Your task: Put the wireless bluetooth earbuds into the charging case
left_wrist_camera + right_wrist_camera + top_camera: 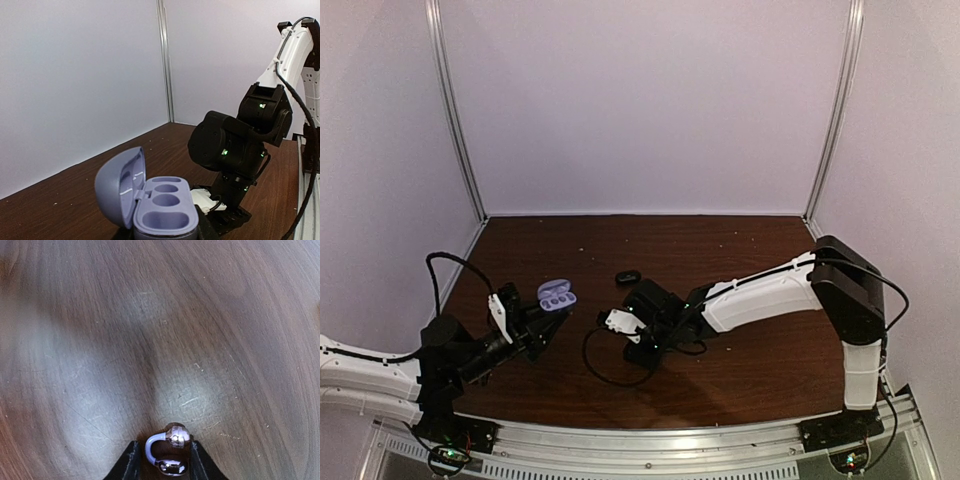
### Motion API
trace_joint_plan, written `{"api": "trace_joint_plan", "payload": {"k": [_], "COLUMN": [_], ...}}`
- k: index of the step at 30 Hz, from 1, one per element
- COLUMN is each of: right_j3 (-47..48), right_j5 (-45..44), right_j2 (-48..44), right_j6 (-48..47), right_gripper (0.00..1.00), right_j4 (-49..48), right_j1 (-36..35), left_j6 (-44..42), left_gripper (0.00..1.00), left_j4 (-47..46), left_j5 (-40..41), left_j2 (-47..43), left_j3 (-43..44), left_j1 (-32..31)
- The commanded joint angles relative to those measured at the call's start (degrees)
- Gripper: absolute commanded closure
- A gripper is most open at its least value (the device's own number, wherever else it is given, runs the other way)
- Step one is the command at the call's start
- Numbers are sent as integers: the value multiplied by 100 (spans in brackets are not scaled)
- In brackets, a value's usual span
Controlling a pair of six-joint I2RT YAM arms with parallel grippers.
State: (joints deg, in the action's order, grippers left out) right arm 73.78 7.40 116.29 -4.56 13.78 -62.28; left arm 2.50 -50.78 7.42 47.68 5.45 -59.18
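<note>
The charging case (165,212) is open, grey-blue outside and lavender inside, with empty wells and its lid (117,185) swung up to the left. My left gripper (165,236) is shut on its base and holds it above the table; it also shows in the top view (557,295). One earbud (170,450), with glossy metallic bulbs joined by a pale-purple loop, lies on the table between the fingers of my right gripper (162,465). The jaws are narrowly open around it, with a small gap on the left. In the top view the right gripper (642,350) hides this earbud.
A small dark oval thing (628,277) lies on the brown table (750,250) beyond the right wrist; it is too small to tell what it is. A black cable (605,372) loops on the table between the arms. White walls enclose the table.
</note>
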Motion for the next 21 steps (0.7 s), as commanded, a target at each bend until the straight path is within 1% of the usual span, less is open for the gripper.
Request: {"api": "trace_joint_plan", "payload": {"k": [1,6,10,17,21], "right_j3": [21,-76,-128,-382,-614], "right_j5": [-272,-295,-189,247,523], "right_j2": [128,-1,-151,-541,-915], "right_j6": [-10,-1,20,159,225], "right_gripper": [69,76,79,81,81], "right_j4": [114,116,122,26,-25], "right_j1": [-6,38,96,265,355], "left_j6": [116,145,154,197,166], "left_gripper": [100,100,100,100,100], "left_j4": [-107,-56,-74,-144,-213], "left_j5": [91,100,63,-33,-186], "left_j2": [-52,-82,-52,112,244], "left_j3": [-21,-36,-36,-34,-42], "left_j1": [88,133,143,170,170]}}
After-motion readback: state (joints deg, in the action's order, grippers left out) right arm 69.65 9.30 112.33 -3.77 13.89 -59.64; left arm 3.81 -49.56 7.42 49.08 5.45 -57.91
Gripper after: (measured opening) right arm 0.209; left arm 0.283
